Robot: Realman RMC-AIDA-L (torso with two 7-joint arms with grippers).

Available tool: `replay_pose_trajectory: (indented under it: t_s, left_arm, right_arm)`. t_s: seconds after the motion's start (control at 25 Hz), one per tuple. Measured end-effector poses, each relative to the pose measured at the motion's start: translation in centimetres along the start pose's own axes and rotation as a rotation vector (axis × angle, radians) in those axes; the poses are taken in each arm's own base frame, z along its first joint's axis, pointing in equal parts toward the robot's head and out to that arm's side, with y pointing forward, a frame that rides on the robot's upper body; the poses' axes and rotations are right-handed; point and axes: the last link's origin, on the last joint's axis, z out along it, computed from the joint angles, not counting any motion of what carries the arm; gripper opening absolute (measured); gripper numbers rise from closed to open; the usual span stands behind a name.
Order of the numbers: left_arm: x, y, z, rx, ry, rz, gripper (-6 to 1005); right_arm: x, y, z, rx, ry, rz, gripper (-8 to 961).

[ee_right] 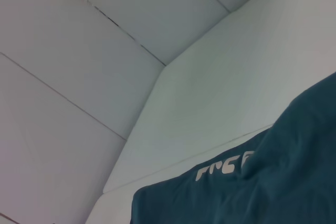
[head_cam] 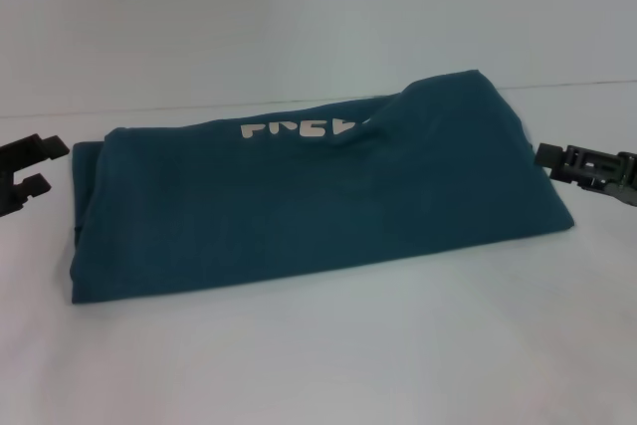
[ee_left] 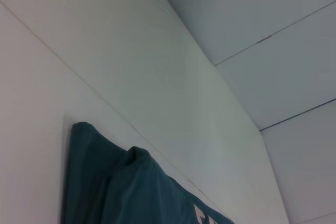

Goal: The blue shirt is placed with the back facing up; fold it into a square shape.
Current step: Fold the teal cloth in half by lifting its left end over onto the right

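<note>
The blue shirt [head_cam: 318, 196] lies folded into a wide band on the table [head_cam: 318, 365], so I judge one crosswise fold remains. My left gripper [head_cam: 38, 168] waits with fingers apart beside one end; for the right gripper [head_cam: 547, 158] at the other end I cannot tell.

Shirt [head_cam: 318, 206] folded at table [head_cam: 318, 365] ctr — left gripper [head_cam: 38, 168] left of it, right gripper [head_cam: 545, 156] right.
</note>
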Motion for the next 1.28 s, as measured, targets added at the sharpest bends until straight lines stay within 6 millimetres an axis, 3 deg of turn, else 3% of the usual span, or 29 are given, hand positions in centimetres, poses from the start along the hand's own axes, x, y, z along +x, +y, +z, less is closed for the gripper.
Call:
replay_pose_trajectory:
  t_s: [0.6, 0.8, 1.0, 1.28]
  left_arm:
    - [-0.2, 0.2, 0.0, -0.007, -0.028, 0.017, 702]
    - [-1.2, 0.5, 0.1, -0.019, -0.109, 0.024, 701]
    - [-1.6, 0.2, -1.2, 0.000, -0.220, 0.065, 701]
    - [-1.8, -0.7, -1.6, 0.049, -0.216, -0.071, 701]
  right_arm:
    - [-0.3, 0.1, 0.2, 0.000, -0.007, -0.006, 730]
    - [-0.5, 0.6, 0.5, -0.019, 0.014, -0.012, 730]
    - [-1.2, 1.2, 0.1, -0.051, 0.055, -0.042, 730]
    - [-1.4, 1.6, 0.3, -0.066, 0.077, -0.053, 730]
